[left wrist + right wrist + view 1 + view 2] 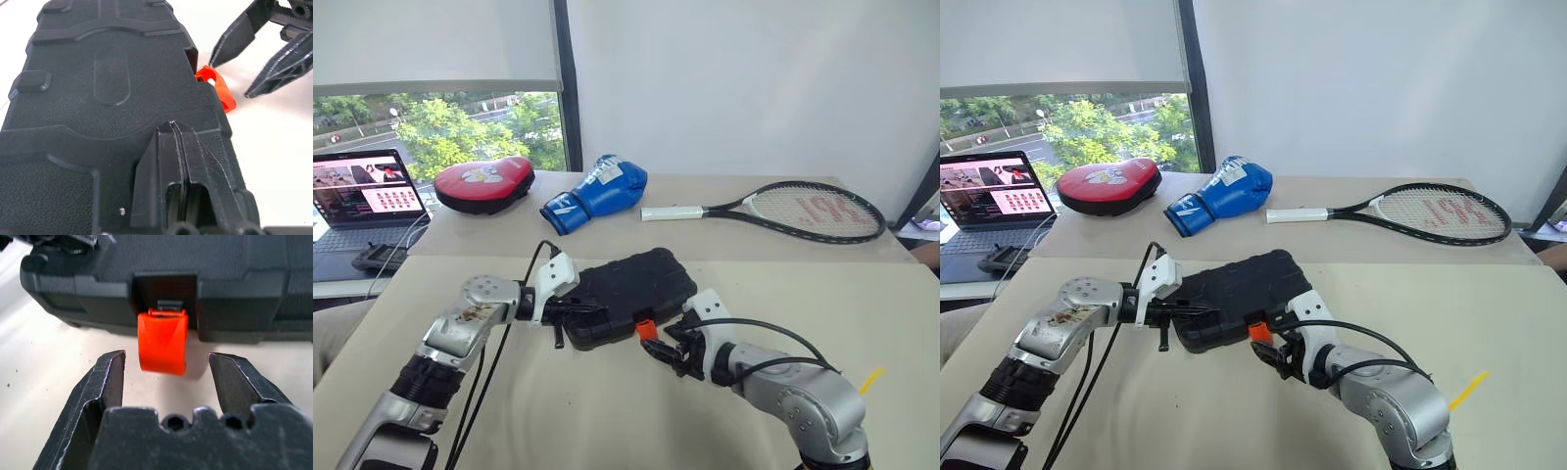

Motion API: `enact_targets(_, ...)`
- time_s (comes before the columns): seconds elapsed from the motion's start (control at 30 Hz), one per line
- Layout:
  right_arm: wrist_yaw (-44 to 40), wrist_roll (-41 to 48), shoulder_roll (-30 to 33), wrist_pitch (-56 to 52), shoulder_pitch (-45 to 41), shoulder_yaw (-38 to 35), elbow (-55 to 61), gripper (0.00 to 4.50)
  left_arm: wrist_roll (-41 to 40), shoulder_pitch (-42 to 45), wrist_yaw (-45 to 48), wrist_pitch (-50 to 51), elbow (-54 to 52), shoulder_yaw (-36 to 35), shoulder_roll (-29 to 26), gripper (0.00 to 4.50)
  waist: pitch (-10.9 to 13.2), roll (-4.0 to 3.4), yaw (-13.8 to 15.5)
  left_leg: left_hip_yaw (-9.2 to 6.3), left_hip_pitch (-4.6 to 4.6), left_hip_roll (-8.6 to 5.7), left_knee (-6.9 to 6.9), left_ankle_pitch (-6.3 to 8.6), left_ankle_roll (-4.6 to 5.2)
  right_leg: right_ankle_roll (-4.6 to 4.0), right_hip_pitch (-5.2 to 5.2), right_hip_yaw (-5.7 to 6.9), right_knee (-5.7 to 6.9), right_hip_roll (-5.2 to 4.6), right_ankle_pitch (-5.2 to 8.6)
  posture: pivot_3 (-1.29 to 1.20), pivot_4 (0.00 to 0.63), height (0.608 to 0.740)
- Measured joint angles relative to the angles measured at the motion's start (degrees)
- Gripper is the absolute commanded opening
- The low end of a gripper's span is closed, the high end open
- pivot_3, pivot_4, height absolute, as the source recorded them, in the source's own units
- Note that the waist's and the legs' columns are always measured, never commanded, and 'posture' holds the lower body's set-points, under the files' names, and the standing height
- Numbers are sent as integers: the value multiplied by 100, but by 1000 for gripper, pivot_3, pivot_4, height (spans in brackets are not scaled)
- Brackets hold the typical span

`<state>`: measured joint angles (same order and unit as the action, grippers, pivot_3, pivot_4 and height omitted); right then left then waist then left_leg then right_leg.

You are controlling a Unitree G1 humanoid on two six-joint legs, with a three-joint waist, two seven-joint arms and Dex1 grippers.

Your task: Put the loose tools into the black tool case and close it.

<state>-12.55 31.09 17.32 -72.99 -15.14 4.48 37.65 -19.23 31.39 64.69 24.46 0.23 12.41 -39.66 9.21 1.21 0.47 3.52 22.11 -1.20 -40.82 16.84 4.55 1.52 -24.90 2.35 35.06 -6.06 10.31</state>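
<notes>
The black tool case (631, 284) lies shut on the near table, lid up. Its orange latch (162, 345) hangs loose from the front edge, unfastened. My left gripper (172, 128) is shut with nothing between its fingers and lies on the lid at the case's left end (578, 305). My right gripper (166, 356) is open just in front of the latch, one finger (105, 382) on each side of it without touching; it is also in the head view (664, 352). The loose tools are out of view.
On the far table lie a red oval pad (484, 183), a blue boxing glove (597, 194) and a tennis racket (803, 211). A laptop (362, 201) stands at the far left. A yellow strip (869, 380) lies near the right edge.
</notes>
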Motion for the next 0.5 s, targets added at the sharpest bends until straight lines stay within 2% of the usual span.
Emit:
enact_targets(0.3,23,-68,-121,1,-219,237,-364,3166,-32,-69,233,80,-78,-107,-151,0,0,-1,-50,1,2,-1,3,-2,-4,2,-4,0,0,4,2,0,150,740)
enact_targets(0.4,25,-127,-123,4,-249,338,-465,2443,-7,-69,249,70,-75,-109,-152,0,0,-1,-60,0,3,-1,4,-2,-3,2,-4,0,-1,4,2,0,150,740)
enact_targets(0.5,19,-168,-123,5,-257,383,-476,1423,8,-68,251,62,-75,-108,-150,0,0,-1,-62,0,3,0,4,-1,-2,2,-4,0,-1,4,2,0,150,740)
